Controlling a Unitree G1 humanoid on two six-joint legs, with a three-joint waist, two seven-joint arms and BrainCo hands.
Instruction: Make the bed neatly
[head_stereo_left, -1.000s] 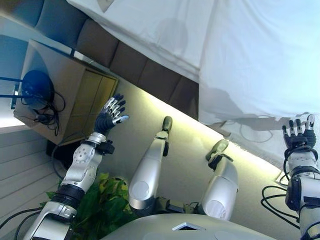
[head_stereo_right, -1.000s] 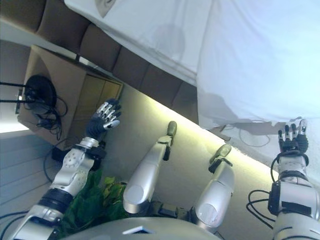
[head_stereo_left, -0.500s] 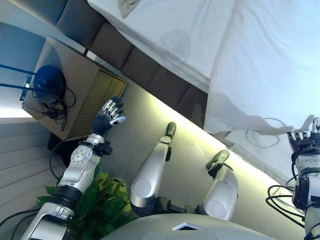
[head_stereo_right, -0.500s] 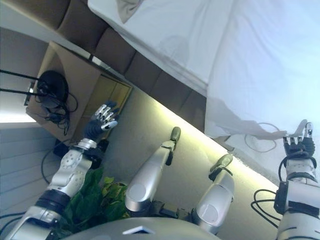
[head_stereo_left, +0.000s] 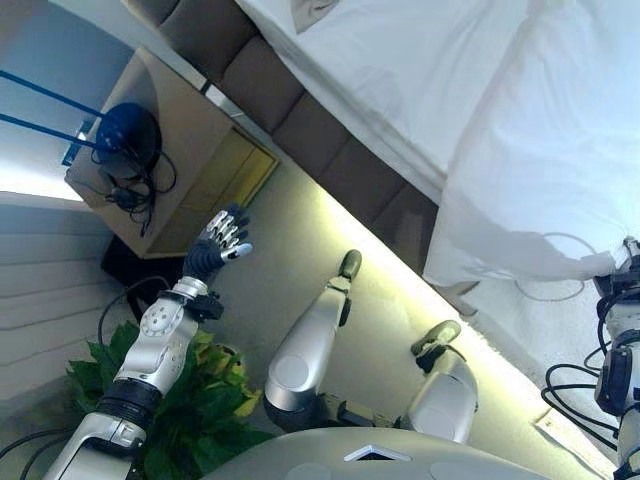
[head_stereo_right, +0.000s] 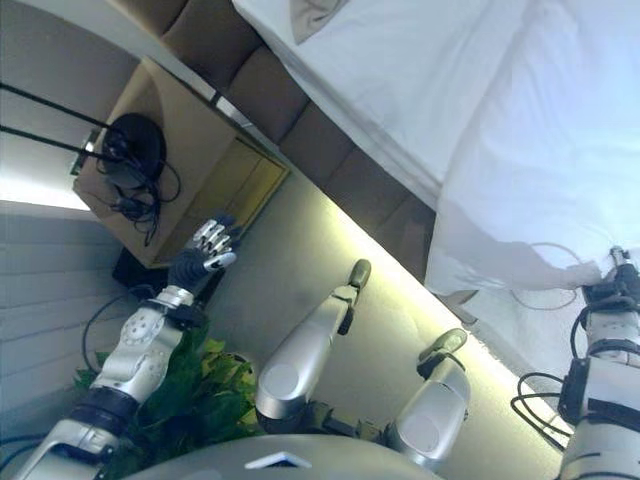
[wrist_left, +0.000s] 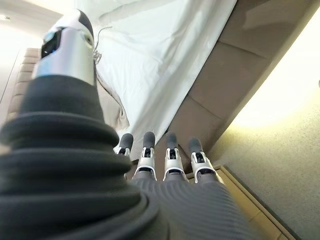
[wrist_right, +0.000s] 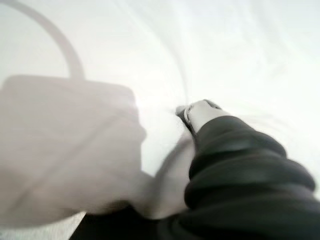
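The bed has a white sheet (head_stereo_left: 400, 70) and a white duvet (head_stereo_left: 560, 150) bunched over its right part, its lower edge hanging over the side. A brown padded bed frame (head_stereo_left: 330, 150) runs below the sheet. My left hand (head_stereo_left: 218, 240) is open and empty, raised in the air over the floor beside the bed, well away from the bedding; its straight fingers (wrist_left: 170, 155) show in the left wrist view. My right hand (head_stereo_right: 612, 285) is at the duvet's hanging edge at the far right. In the right wrist view white cloth (wrist_right: 100, 150) lies all round the hand (wrist_right: 235, 165).
A wooden nightstand (head_stereo_left: 170, 150) stands left of the bed with a dark round object and cables (head_stereo_left: 128, 135) on top. A green plant (head_stereo_left: 200, 400) is at the lower left. A tan pillow corner (head_stereo_left: 310, 10) shows at the bed's head.
The camera has shifted, so the whole scene has slid. My right hand has moved up from below the duvet into its hanging edge. My left hand stays raised and open.
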